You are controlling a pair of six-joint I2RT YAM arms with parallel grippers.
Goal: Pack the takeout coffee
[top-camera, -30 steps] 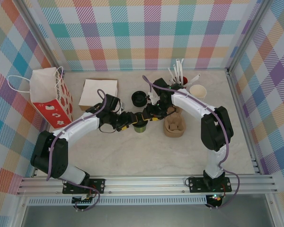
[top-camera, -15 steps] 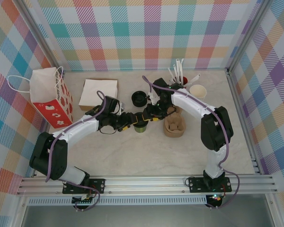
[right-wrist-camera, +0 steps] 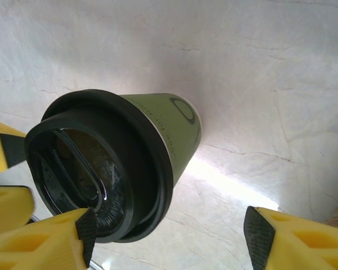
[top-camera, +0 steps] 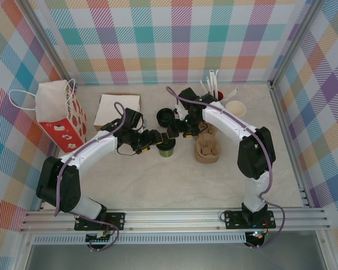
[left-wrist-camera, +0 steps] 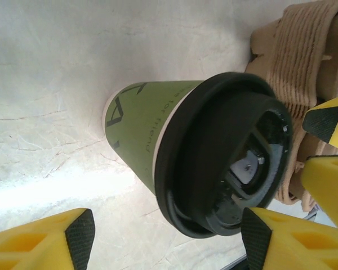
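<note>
Release on both sides! The left gripper [left-wrist-camera: 168, 236] and the right gripper [right-wrist-camera: 172, 230], closed in over the small olive-green paper cup with a round black plastic lid [top-camera: 167, 148] a second ago, now stand wide open and grip nothing. The right arm has drawn back toward the rear, and the left has shifted rearward a touch too. The cup hasn't budged. It stands upright on the pale marbled tabletop [top-camera: 174, 191], lid on, just left of the brown moulded-pulp cup carrier [top-camera: 207, 149] and not in it. Further back sit a stack of black lids [top-camera: 165, 117], a flat white napkin pile [top-camera: 118, 108], a red cup of white straws [top-camera: 214, 93] and a cream-rimmed cup stack [top-camera: 235, 108]. A white paper bag with red print [top-camera: 61, 115] stands at far left. Bright multicoloured plaid walls [top-camera: 169, 39] box it all in.
</note>
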